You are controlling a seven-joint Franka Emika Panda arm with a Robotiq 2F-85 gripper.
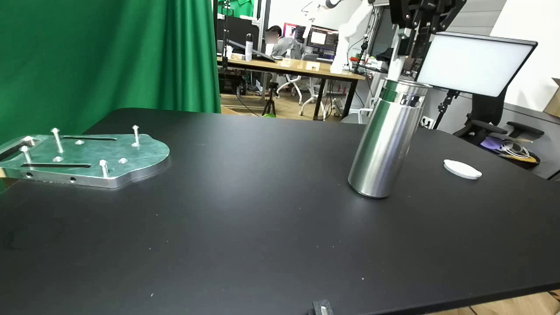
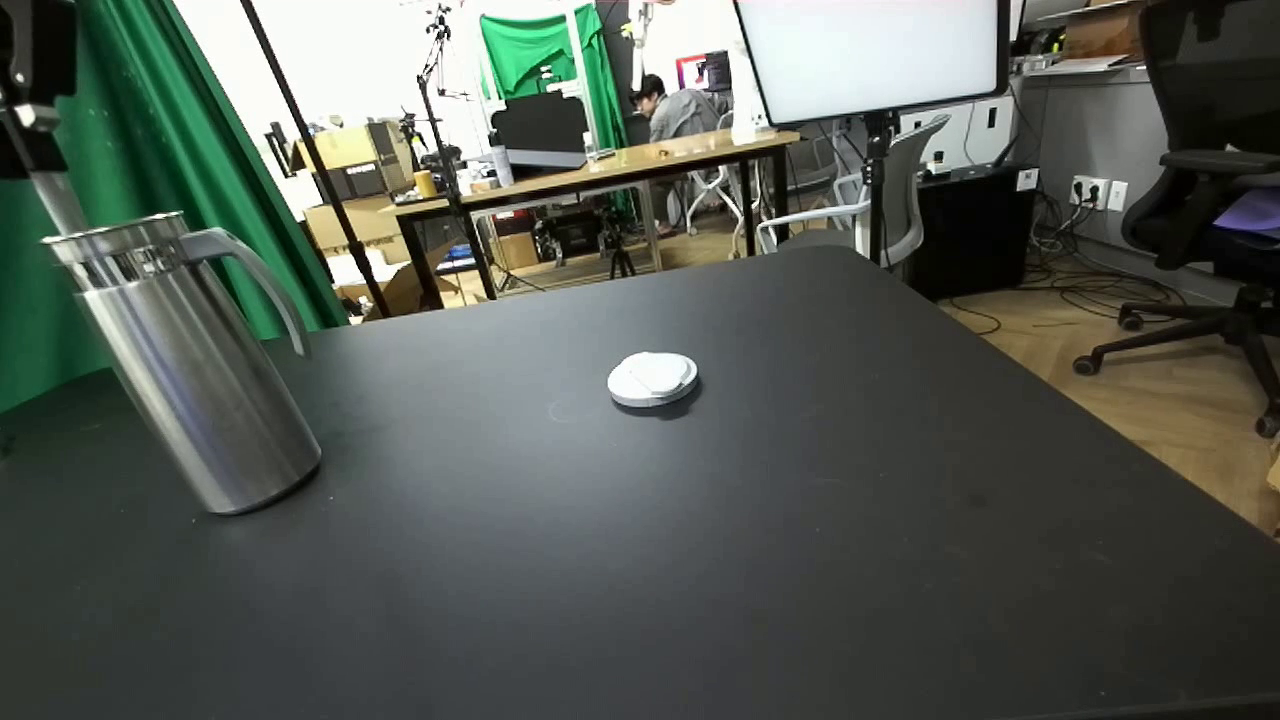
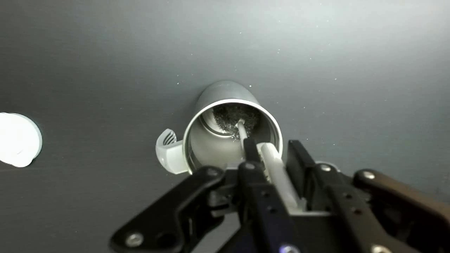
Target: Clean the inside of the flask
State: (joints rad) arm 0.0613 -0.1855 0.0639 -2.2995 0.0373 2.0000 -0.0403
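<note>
Risks: the flask (image 1: pixel 387 144), standing unbraced on the surface (image 1: pixel 245 218), could slide or topple if the brush (image 1: pixel 396 65) is levered against its wall; bristles (image 3: pixel 228 117) catching the interior might lift it, or make the brush slip in the grip. Count: flask, one, bristles deep inside; brush, one; gripper (image 3: pixel 272 144), one, clamped on the brush; lid (image 1: pixel 462 169), one, white, well apart from the flask; metal plate (image 1: pixel 94 151), one; bolts (image 1: pixel 57 141) upright on it, at least four.
</note>
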